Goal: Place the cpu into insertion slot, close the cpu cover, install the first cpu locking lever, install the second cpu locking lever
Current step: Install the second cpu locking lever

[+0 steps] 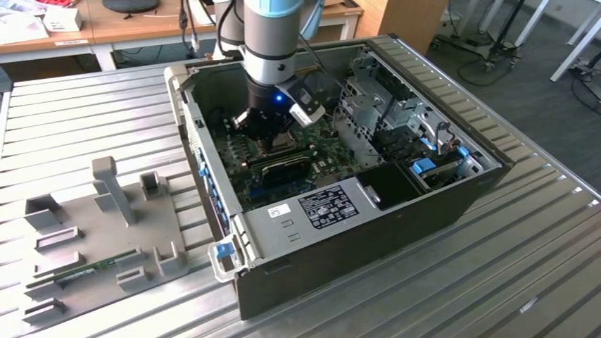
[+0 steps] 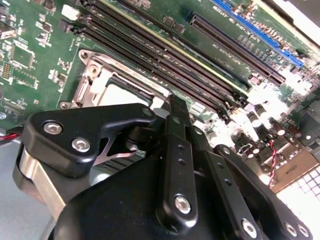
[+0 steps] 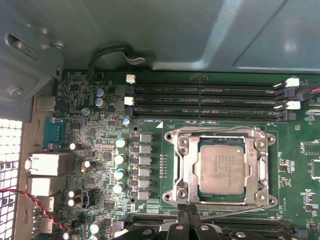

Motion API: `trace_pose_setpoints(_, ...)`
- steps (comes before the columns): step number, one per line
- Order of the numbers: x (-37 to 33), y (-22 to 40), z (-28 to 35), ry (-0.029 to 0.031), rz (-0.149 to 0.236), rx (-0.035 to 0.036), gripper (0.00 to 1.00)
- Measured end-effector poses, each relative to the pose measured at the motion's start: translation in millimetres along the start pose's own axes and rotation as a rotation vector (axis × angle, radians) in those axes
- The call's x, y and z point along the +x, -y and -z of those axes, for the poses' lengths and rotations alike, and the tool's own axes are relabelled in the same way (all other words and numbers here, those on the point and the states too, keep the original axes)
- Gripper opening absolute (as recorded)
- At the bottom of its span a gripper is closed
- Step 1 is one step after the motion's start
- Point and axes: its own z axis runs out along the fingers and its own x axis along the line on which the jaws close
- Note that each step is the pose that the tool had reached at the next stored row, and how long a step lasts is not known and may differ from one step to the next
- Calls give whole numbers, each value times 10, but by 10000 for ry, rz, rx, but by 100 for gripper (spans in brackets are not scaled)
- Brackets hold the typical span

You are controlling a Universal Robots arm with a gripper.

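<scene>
Black fingers of the gripper sit pressed together, holding nothing, their tips at the edge of the slot. Inside the slot lies the cpu, with the cover flat around it. Long memory slots run beside it on the green board inside the open case.

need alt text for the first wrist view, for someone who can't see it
A cpu lies flat in the insertion slot on a green motherboard, with the silvery cpu cover down around it. The black gripper sits at the socket's edge, and long black memory slots run along the far side.
</scene>
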Motion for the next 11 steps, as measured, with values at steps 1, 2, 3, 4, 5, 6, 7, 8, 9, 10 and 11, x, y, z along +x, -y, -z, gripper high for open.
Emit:
trace_pose_setpoints(1, 7, 0, -7, 0, -1, 12, 11)
trace_pose_setpoints(2, 14, 1, -10, 1, -1, 16, 11)
trace_pose_setpoints(3, 16, 1, -11, 1, 0, 18, 11)
trace_pose_setpoints(4, 17, 1, -11, 1, 1, 19, 11)
trace_pose_setpoints(5, 17, 1, -13, 1, 1, 18, 11)
trace_pose_setpoints(6, 18, 1, -14, 3, 0, 16, 11)
trace_pose_setpoints(7, 21, 1, -15, 4, -1, 16, 11)
trace_pose_setpoints(8, 26, 0, -17, 6, -1, 14, 11)
trace_pose_setpoints(9, 32, 0, -19, 5, -1, 15, 11)
trace_pose_setpoints(10, 40, 0, -20, 3, -1, 20, 11)
trace_pose_setpoints(11, 48, 1, -23, 3, -1, 27, 11)
